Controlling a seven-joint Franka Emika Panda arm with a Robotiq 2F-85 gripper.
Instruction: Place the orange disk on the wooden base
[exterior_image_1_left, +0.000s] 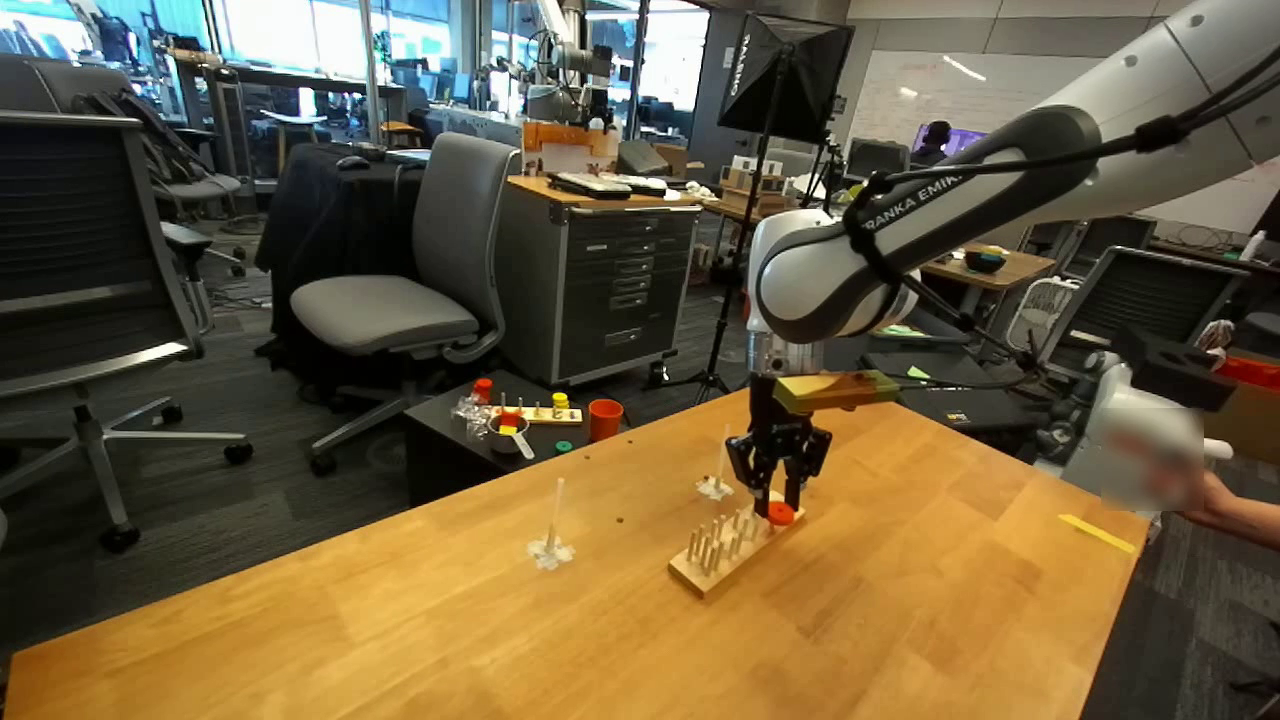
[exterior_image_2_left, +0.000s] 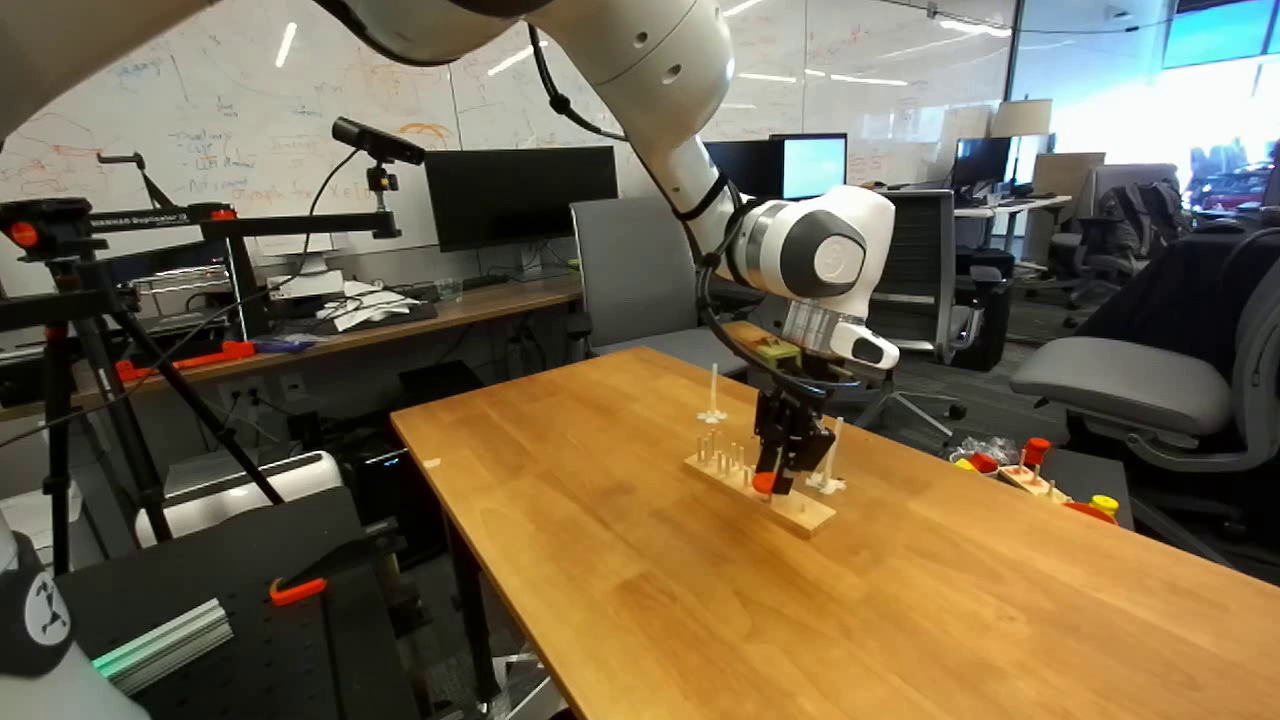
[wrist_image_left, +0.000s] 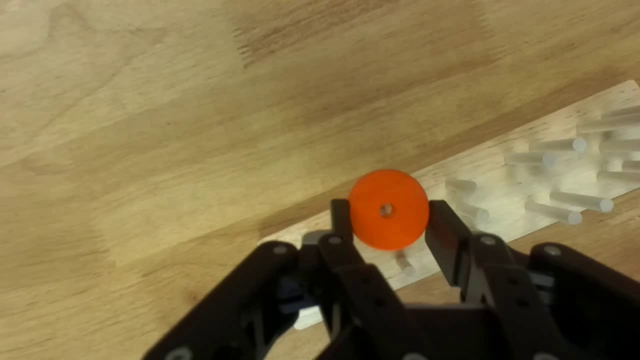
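The orange disk (exterior_image_1_left: 781, 514) is round with a small centre hole. It shows in both exterior views (exterior_image_2_left: 763, 483) and in the wrist view (wrist_image_left: 389, 230). My gripper (wrist_image_left: 390, 212) has its fingertips touching the disk on both sides; it points down in both exterior views (exterior_image_1_left: 777, 503) (exterior_image_2_left: 775, 484). The disk is over the wooden base (exterior_image_1_left: 738, 560), a long pale board with several upright pegs (wrist_image_left: 550, 212). Something pale shows through the disk's hole. I cannot tell whether the disk is around a peg or above it. One peg stands just beside the disk.
Two thin upright rods (exterior_image_1_left: 556, 515) (exterior_image_1_left: 722, 462) are taped to the wooden table (exterior_image_1_left: 400, 620) near the base. One rod (exterior_image_2_left: 834, 450) is close beside my gripper. A low black side table holds an orange cup (exterior_image_1_left: 604, 420) and toys. A person's arm (exterior_image_1_left: 1240, 510) is at the table's far end.
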